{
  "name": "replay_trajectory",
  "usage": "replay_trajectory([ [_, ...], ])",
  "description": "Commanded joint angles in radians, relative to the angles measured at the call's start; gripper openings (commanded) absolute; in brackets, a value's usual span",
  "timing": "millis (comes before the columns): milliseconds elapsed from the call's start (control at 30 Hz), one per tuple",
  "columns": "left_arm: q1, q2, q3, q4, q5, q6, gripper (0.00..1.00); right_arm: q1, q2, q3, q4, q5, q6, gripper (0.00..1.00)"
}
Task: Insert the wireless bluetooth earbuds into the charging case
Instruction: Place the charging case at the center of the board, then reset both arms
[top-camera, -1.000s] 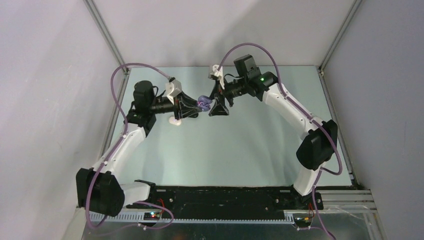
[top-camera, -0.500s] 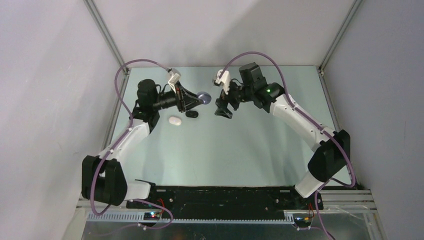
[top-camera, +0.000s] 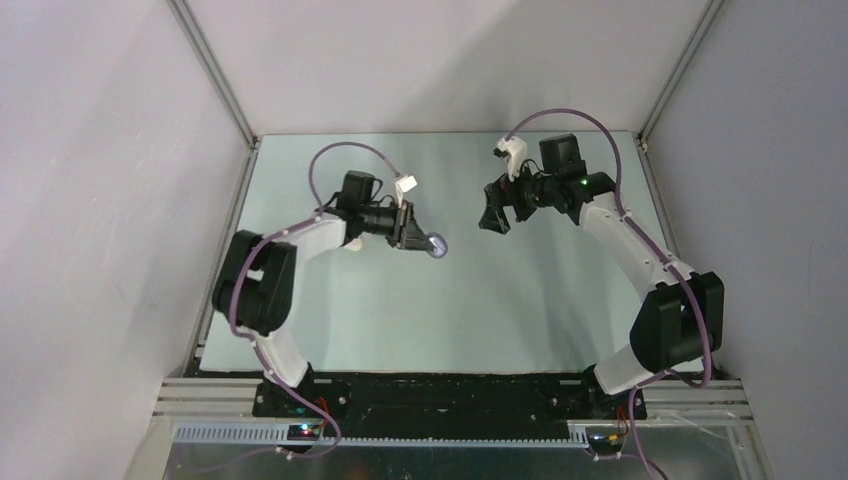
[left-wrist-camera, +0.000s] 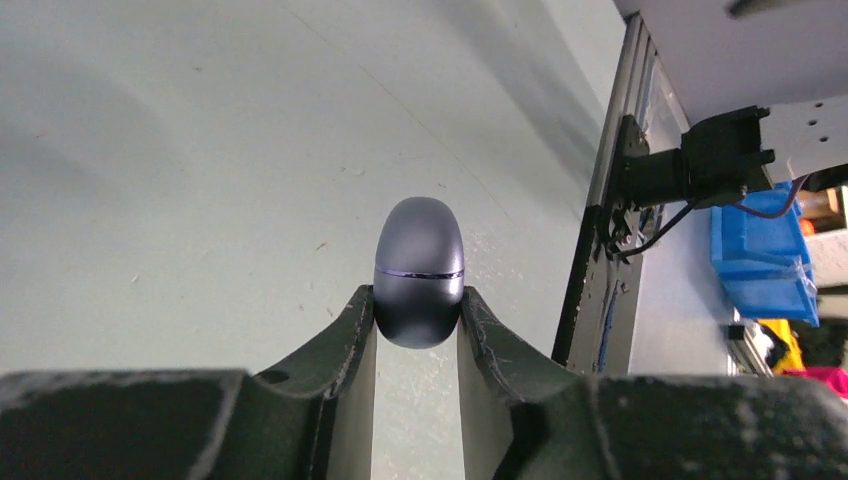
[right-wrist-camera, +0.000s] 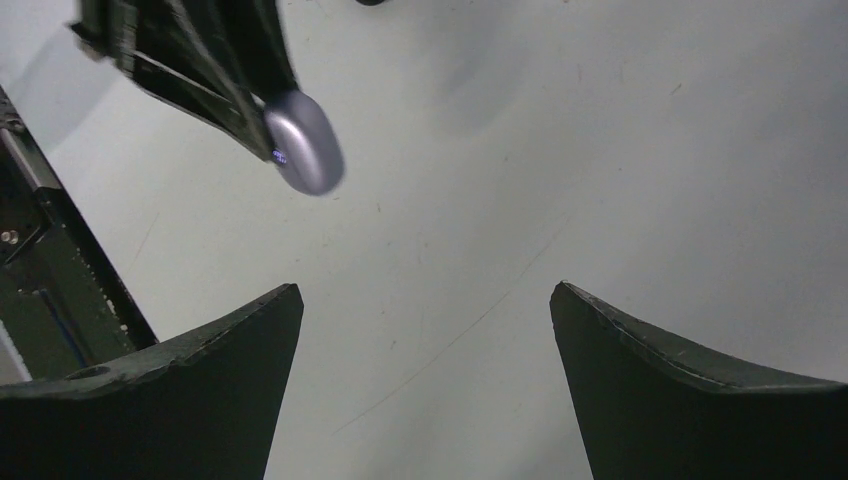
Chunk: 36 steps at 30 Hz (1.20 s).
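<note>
Left arm (top-camera: 300, 232): has folded back; its dark elbow joint has lifted away from the near rail.
Left gripper (top-camera: 425, 241): has swung nearer and to the right, carrying the lavender-grey charging case (top-camera: 438, 246) with it.
Right gripper (top-camera: 491, 215): has drawn back to the right, jaws now spread wide.
Gap between grippers: a second ago they met at the case; now they are well apart, with bare table (top-camera: 480, 310) between them.

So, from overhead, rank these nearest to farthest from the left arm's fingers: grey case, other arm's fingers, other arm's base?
1. Grey case: clamped between the left fingers.
2. Right fingers: open, just across to the right.
3. Right arm's base: near edge, far right.
</note>
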Motion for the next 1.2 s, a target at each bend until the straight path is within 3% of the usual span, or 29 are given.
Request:
replay_trajectory([
  [0,-0.078,0.106,0.134,-0.205,-0.036,0.074,0.01,-0.001,-0.042,-0.008,-0.004,-0.049,0.021,0.99],
  [167,-0.112,0.191,0.179,-0.237,-0.078,0.09,0.07,-0.006,-0.057,-0.025,0.012,-0.05,0.029,0.99],
  [267,-0.113,0.213,0.211,-0.295,-0.086,0.192,0.03,-0.01,-0.05,-0.04,0.041,-0.049,0.06,0.99],
  [333,-0.113,0.229,0.228,-0.33,-0.131,0.226,0.08,-0.011,-0.045,-0.04,0.067,-0.048,0.087,0.99],
  [367,-0.114,0.237,0.235,-0.34,-0.15,0.235,0.17,-0.011,-0.041,-0.039,0.079,-0.045,0.092,0.99],
  [467,-0.114,0.245,0.274,-0.4,-0.245,0.282,0.3,-0.012,-0.033,-0.033,0.08,-0.036,0.092,0.99],
  [500,-0.113,0.246,0.3,-0.431,-0.271,0.29,0.43,-0.014,-0.029,-0.022,0.074,-0.03,0.088,0.99],
  [600,-0.088,0.217,0.476,-0.581,-0.351,0.36,0.67,-0.024,-0.033,0.006,0.024,-0.005,0.058,0.99],
  [633,-0.079,0.204,0.537,-0.612,-0.388,0.378,0.88,-0.028,-0.038,0.021,0.013,0.0,0.053,0.99],
  [700,-0.045,0.162,0.625,-0.662,-0.419,0.406,0.98,-0.045,-0.043,0.046,-0.011,0.009,0.041,0.99],
  [867,0.056,0.033,0.787,-0.731,-0.463,0.417,1.0,-0.073,-0.028,0.124,0.021,0.172,0.201,0.99],
  [967,0.112,-0.155,0.67,-0.56,-0.472,0.326,0.99,-0.073,-0.039,0.17,0.09,0.32,0.315,1.0],
  [1067,0.146,-0.32,0.504,-0.315,-0.612,0.236,0.98,-0.066,-0.073,0.218,0.112,0.424,0.314,1.0],
  [1167,0.149,-0.432,0.377,-0.215,-0.688,0.212,0.98,-0.051,-0.111,0.224,0.147,0.461,0.289,1.0],
])
